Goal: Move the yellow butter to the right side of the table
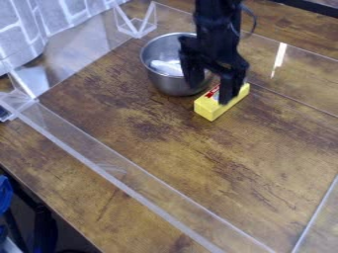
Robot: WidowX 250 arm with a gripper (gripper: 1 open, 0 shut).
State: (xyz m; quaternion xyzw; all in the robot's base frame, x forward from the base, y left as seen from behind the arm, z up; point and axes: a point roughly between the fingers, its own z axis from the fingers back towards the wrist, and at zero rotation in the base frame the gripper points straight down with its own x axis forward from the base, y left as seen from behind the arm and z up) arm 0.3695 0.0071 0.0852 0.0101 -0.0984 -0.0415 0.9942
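The yellow butter (219, 104), a small bright yellow box with a white and red label, lies on the dark brown wooden table (172, 148) just right of and in front of the metal bowl. My gripper (215, 83) hangs straight down over the butter's far end. Its black fingers (240, 89) are spread apart and hold nothing. The lower fingertips hide part of the butter's label. I cannot tell whether the tips touch the box.
A round silver metal bowl (165, 61) stands just left of the gripper, close to the left finger. Clear acrylic panels (93, 148) run along the table's left and front edges. Bare tabletop lies to the right (297, 119) of the butter.
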